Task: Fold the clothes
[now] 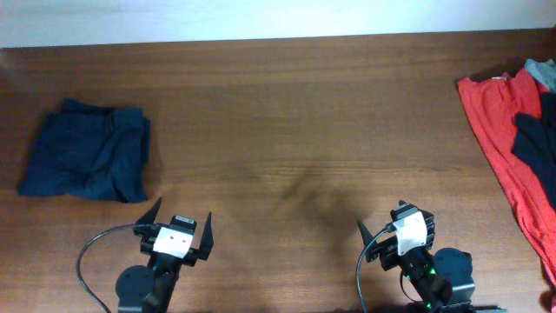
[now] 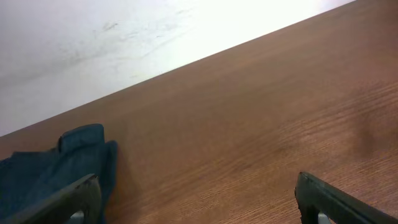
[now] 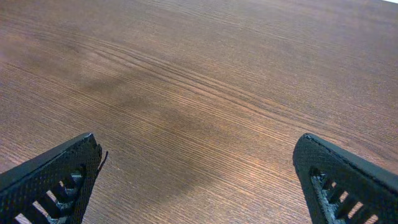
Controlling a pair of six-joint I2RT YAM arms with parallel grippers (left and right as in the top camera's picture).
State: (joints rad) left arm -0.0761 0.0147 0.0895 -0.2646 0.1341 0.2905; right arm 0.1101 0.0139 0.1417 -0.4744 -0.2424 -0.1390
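The clothes lie in two places. A folded navy garment (image 1: pixel 85 162) rests at the table's left and shows again at the lower left of the left wrist view (image 2: pixel 50 171). At the right edge a red garment (image 1: pixel 499 130) lies spread out, with a black garment (image 1: pixel 536 143) partly on top of it and cut off by the frame. My left gripper (image 1: pixel 178 219) (image 2: pixel 199 208) stands open near the front edge, to the right of the navy garment and holding nothing. My right gripper (image 1: pixel 395 224) (image 3: pixel 199 183) is open over bare wood, well left of the red garment.
A grey piece of fabric (image 1: pixel 543 71) peeks out at the far right above the red garment. The wooden table (image 1: pixel 295 130) meets a white wall (image 2: pixel 124 43) at the back. A black cable (image 1: pixel 87 261) loops beside the left arm's base.
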